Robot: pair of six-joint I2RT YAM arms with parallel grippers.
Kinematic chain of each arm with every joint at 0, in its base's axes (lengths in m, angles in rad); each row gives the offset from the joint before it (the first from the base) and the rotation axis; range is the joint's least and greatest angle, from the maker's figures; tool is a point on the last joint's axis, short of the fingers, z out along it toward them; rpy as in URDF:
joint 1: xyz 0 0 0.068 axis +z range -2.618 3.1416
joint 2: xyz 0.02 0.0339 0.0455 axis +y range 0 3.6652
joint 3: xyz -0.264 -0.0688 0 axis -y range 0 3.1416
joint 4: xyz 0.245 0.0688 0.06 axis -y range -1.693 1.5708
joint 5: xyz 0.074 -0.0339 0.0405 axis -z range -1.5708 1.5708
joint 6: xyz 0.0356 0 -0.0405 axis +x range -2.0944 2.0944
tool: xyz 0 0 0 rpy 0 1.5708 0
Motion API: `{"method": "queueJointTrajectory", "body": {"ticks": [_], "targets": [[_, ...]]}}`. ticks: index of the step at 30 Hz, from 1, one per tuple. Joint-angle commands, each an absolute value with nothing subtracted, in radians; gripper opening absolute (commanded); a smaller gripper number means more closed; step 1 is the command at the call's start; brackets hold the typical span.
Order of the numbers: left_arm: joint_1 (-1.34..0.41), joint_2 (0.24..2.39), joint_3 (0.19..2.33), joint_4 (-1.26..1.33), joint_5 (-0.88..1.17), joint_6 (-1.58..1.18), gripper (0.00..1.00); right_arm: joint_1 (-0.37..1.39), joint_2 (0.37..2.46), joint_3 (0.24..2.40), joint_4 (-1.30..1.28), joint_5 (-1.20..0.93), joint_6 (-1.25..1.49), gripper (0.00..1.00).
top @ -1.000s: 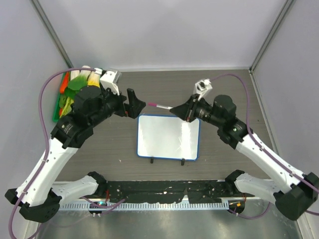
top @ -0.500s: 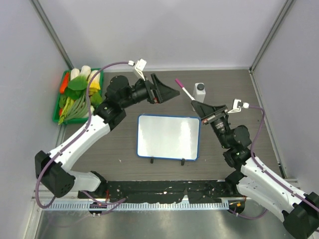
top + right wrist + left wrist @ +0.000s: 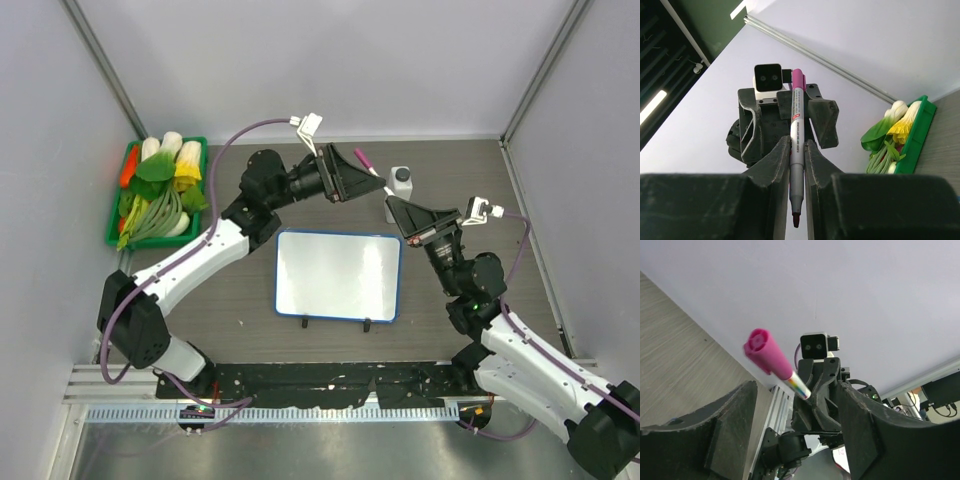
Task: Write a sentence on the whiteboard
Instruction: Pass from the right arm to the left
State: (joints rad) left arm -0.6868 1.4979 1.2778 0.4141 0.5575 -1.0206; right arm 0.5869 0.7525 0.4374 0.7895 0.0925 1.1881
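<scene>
Nearest my arm bases, the small flat white rectangular whiteboard [image 3: 338, 275] with a thin blue rim lies on the dark wood-grain table [image 3: 230, 300]. Two black clip feet sit on its near edge, and its face is plain white. Just past its far right corner, my right gripper [image 3: 395, 208] is clenched on a slim grey-barrelled marker [image 3: 796, 150] with a magenta cap. The right wrist view shows the barrel pinched between both fingers, with a dark red tip pointing back at the camera and the capped end pointing away. Facing it, my left gripper [image 3: 372, 182] has its fingers spread and holds nothing. In its own wrist view the capped end shows just above the gap between them, and I cannot tell whether it touches. Just beyond the two grippers stands a white plastic bottle with a grey cap [image 3: 401, 181]. At the far left, a green plastic tray [image 3: 110, 232] holds vegetables.
</scene>
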Motion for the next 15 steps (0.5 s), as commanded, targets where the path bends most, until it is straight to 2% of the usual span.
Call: {"method": "queueJointTrajectory", "body": {"ticks": [1,4,9,11,14,15], "targets": [[-0.707,1.514,1.332,0.525,0.555,-1.022,0.61,0.587,0.762,0.471,0.838,0.086,1.207,0.01],[-0.709,1.517,1.322,0.528,0.508,-1.019,0.43,0.588,0.761,0.471,0.833,0.081,1.206,0.02],[-0.709,1.511,1.322,0.491,0.459,-0.977,0.05,0.588,0.756,0.476,0.792,0.072,1.187,0.01],[-0.709,1.503,1.319,0.479,0.448,-0.963,0.00,0.589,0.756,0.471,0.792,0.055,1.175,0.04],[-0.707,1.490,1.342,0.402,0.449,-0.918,0.00,0.588,0.750,0.462,0.776,0.025,1.147,0.28],[-0.709,1.480,1.354,0.362,0.448,-0.888,0.00,0.588,0.746,0.465,0.743,0.015,1.114,0.30]]}}
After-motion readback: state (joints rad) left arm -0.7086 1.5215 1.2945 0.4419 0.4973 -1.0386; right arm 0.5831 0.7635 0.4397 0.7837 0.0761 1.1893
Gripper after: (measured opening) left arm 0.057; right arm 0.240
